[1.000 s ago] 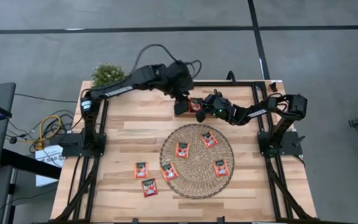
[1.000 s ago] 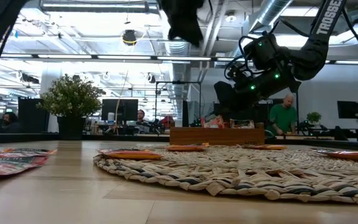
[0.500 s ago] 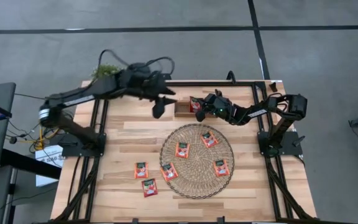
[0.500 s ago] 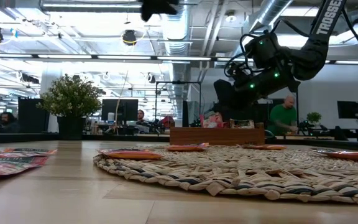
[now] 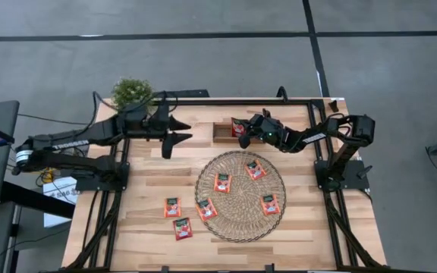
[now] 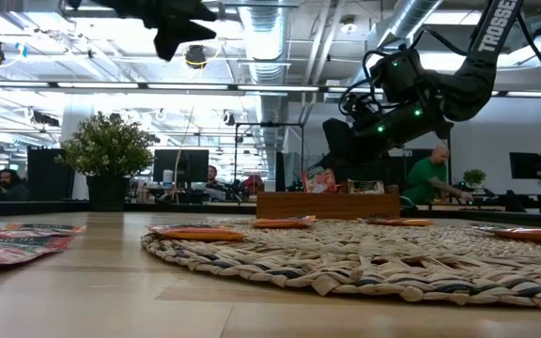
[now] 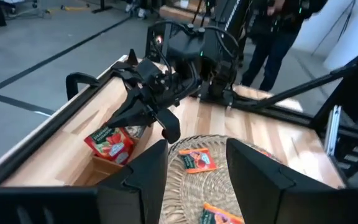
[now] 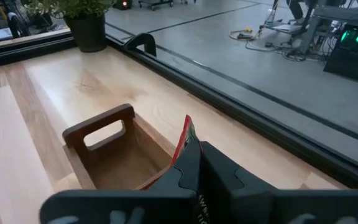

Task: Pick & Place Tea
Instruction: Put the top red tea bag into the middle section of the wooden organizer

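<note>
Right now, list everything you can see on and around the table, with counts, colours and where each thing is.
Tea sachets on the woven mat: four, red-orange, spread over the mat.
Tea sachets on bare wood: two fully on the table left of the mat, red-orange.
Held tea sachet: one, red-orange, pinched over the wooden tray.
Woven mat: one, round, straw-coloured, table centre.
Wooden tray: one, brown, far side of the table.
Potted plant: one, green, far left corner.
Table: one, light wood.
Left gripper: dark, open, empty, above the far left of the table.
Right gripper: dark, shut on the held sachet.
</note>
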